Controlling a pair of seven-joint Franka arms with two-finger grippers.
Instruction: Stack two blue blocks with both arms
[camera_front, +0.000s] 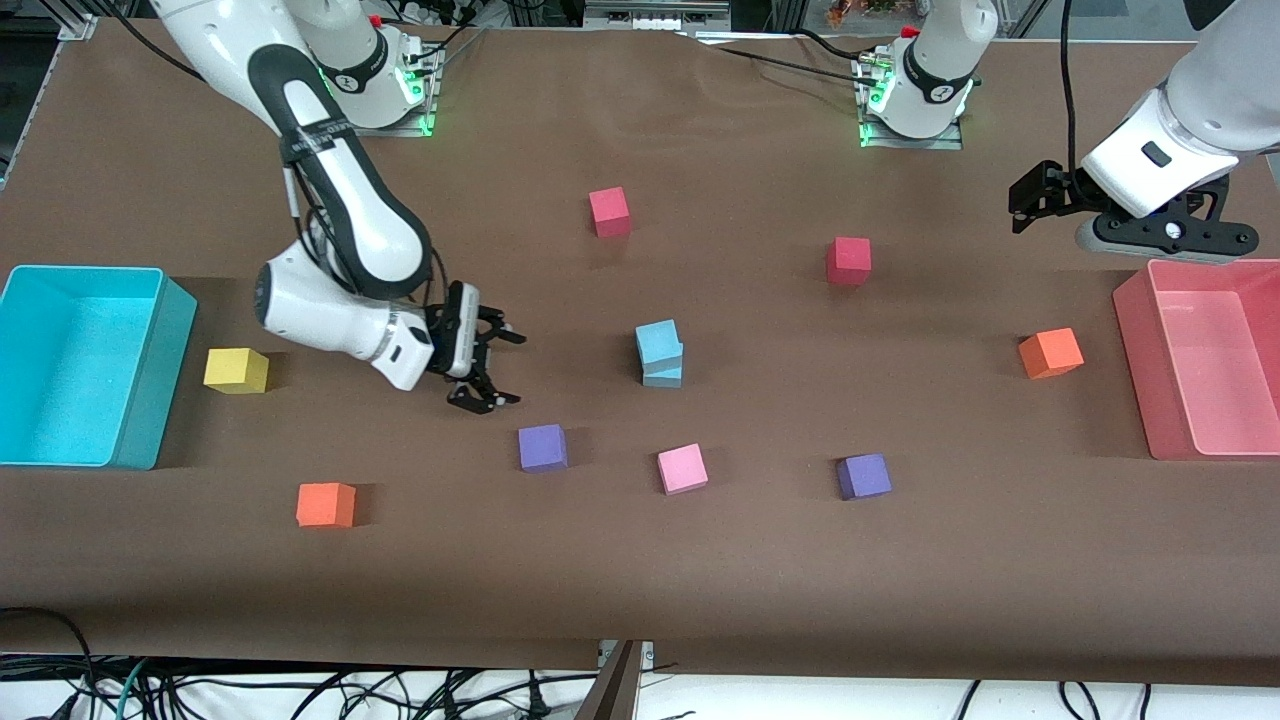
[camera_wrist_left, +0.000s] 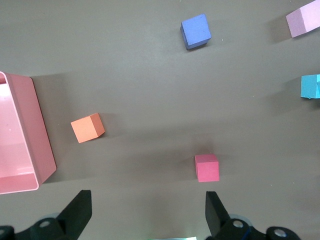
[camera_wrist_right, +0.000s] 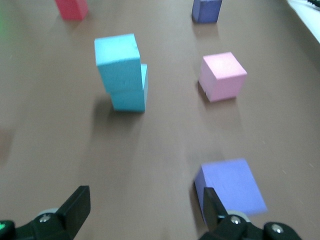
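The two blue blocks stand stacked mid-table, the upper block (camera_front: 658, 342) turned a little on the lower block (camera_front: 665, 376). In the right wrist view the upper block (camera_wrist_right: 117, 61) sits skewed on the lower one (camera_wrist_right: 129, 97). My right gripper (camera_front: 503, 368) is open and empty, low over the table, apart from the stack toward the right arm's end; its gap (camera_wrist_right: 145, 202) shows bare cloth. My left gripper (camera_front: 1028, 202) is open and empty, up in the air beside the pink bin (camera_front: 1135, 330); its gap (camera_wrist_left: 147, 205) is empty. The stack's edge (camera_wrist_left: 311, 86) shows in the left wrist view.
A purple cube (camera_front: 542, 447) lies close to the right gripper, nearer the front camera. A pink cube (camera_front: 682, 468), another purple cube (camera_front: 864, 476), two red cubes (camera_front: 609, 211) (camera_front: 848, 260), two orange cubes (camera_front: 1050, 352) (camera_front: 325, 504) and a yellow cube (camera_front: 236, 370) are scattered. A turquoise bin (camera_front: 150, 400) stands at the right arm's end.
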